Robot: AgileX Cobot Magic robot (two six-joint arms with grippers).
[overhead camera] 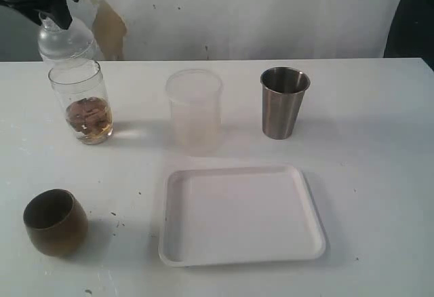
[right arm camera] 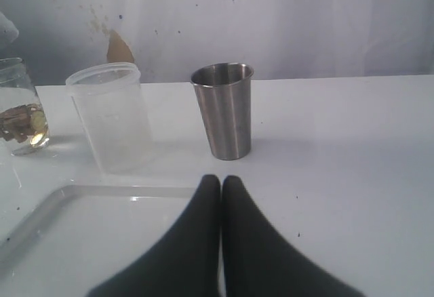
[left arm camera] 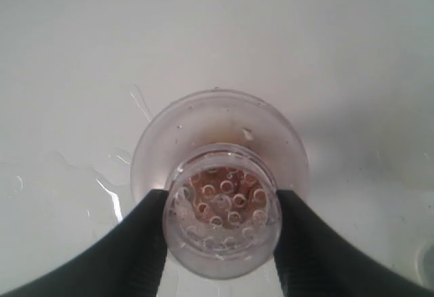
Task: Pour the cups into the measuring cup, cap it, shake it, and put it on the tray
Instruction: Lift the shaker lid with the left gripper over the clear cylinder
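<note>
Left tool point(left arm camera: 220, 243) is clamped on the narrow perforated neck of the clear cap point(left arm camera: 220, 209), which it holds plumb over the measuring cup point(overhead camera: 80, 100) directly beneath, brownish contents inside. I judge this is so the cap meets the mouth square; whether it is seated I cannot tell. Right tool point(right arm camera: 221, 183) has its fingers pressed together on nothing, well above the table by the tray point(right arm camera: 102, 190), with the steel tumbler point(right arm camera: 224, 110) upright straight ahead — probably parked clear of the capping — and the brown cup point(overhead camera: 54, 221) well off on the left tool's side. Worktop point(overhead camera: 380, 175) is white, with wet streaks point(left arm camera: 102, 188) just beside the measuring cup; the wall point(overhead camera: 271, 12) beyond is white and stained.
</note>
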